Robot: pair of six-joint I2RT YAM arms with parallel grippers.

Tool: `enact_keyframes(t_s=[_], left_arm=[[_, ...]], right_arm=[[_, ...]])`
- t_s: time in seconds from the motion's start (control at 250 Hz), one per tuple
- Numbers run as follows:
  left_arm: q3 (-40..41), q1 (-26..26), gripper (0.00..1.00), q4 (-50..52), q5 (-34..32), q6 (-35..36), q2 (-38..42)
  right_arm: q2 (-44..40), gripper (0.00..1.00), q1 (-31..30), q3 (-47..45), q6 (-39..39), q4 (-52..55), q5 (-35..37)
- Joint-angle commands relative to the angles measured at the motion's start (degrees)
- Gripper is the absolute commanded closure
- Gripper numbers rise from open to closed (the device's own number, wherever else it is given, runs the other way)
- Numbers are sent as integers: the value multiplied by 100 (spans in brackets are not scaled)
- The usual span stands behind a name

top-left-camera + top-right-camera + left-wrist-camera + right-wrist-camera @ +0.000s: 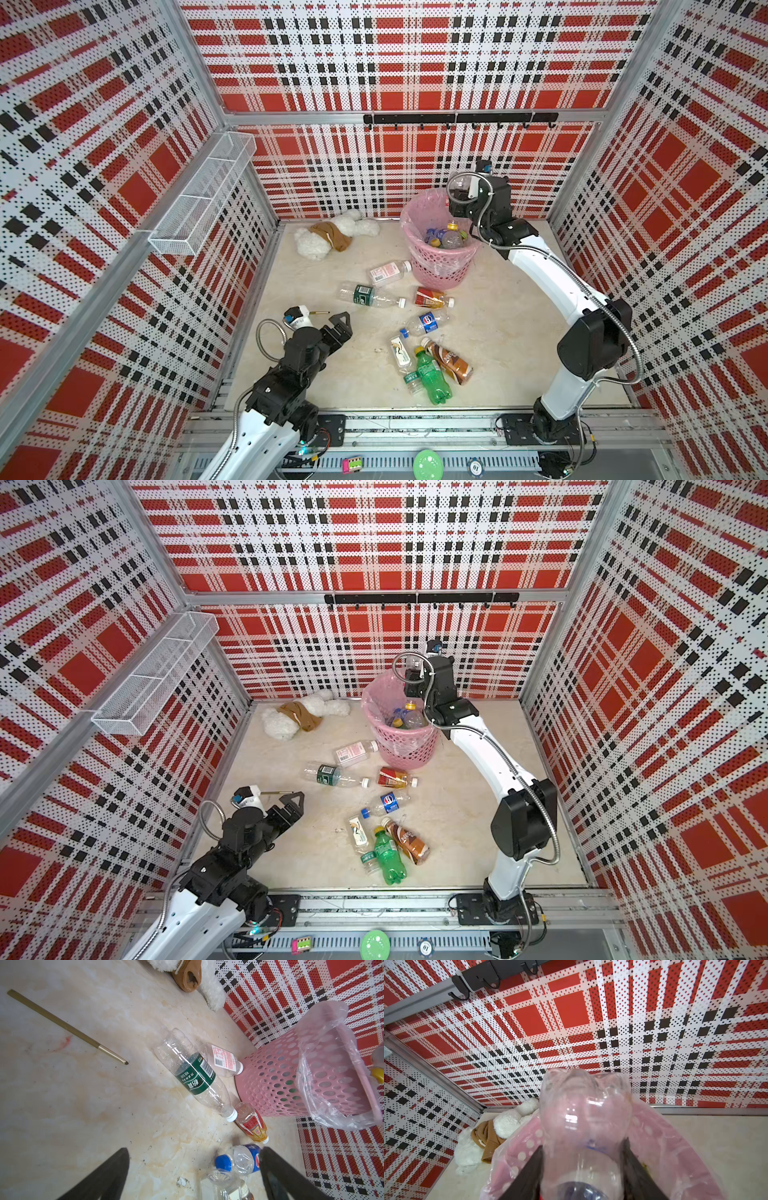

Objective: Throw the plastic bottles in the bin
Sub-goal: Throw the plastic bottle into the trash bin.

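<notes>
Now eight bottles lie loose; right jaws clamp one bottle over bin, left jaws gape empty.

The walls carried a plaid of red, white and black, all dotted. The tabletop was cream, veined like marble. The bin was pink with round holes; its liner was clear. The plush toy was white, its cloth brown. The green bottle had a yellow cap. The blue-capped bottle was clear with a blue label. The held bottle was clear too.
</notes>
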State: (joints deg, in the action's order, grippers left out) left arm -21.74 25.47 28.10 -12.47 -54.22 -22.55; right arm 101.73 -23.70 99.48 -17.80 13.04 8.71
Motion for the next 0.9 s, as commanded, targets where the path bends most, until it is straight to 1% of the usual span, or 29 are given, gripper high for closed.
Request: enact_keyframes(t_s=[0.0, 0.116, 0.172, 0.244, 0.304, 0.392, 0.444, 0.46, 0.516, 0.544, 0.588, 0.656, 0.772, 0.828, 0.896], left_arm=[[29, -50, 1, -77, -34, -36, -100], [42, -56, 1, -301, 92, -35, -361], [34, -53, 1, -417, 143, -28, -469], [28, -55, 1, -497, 166, -10, -582], [62, -60, 1, -579, 199, -12, -677], [133, -68, 1, -746, 266, -52, -825], [172, -69, 1, -868, 312, -93, -928], [170, -65, 1, -923, 317, -101, -962], [192, -65, 1, -1079, 373, -130, -1093], [188, -65, 1, -1161, 411, -132, -1173], [171, -67, 1, -1273, 477, -122, -1308], [86, -61, 1, -1355, 569, -80, -1561], [-91, 73, 0, -1237, 715, -93, -1905], [-119, 313, 1, -1129, 680, -195, -1967], [-120, 827, 2, -907, 401, -426, -1958]], right_arm=[[116, 39, 25, 243, 72, -214, 31], [94, 10, 34, 290, -4, -192, 55], [-79, 0, 34, 141, 13, -267, 28], [-511, 0, 32, -286, 78, -371, 25], [-1111, 0, 35, -1019, 93, -589, 65], [-2297, 0, 33, -2726, -18, -1214, 152], [-3028, 0, 37, -3838, -240, -1537, 157], [-3247, 0, 37, -4170, -337, -1627, 290], [-3937, 0, 32, -5251, -651, -1917, 411], [-4229, 0, 33, -5698, -738, -1980, 512], [-4557, 0, 53, -6202, -1113, -1900, 702], [-4782, 0, 67, -6490, -1329, -1542, 819], [-4704, 0, 70, -6365, -1335, -1237, 884], [-4602, 0, 68, -6303, -1368, -1259, 922], [-4460, 0, 69, -6266, -1395, -1373, 880]])
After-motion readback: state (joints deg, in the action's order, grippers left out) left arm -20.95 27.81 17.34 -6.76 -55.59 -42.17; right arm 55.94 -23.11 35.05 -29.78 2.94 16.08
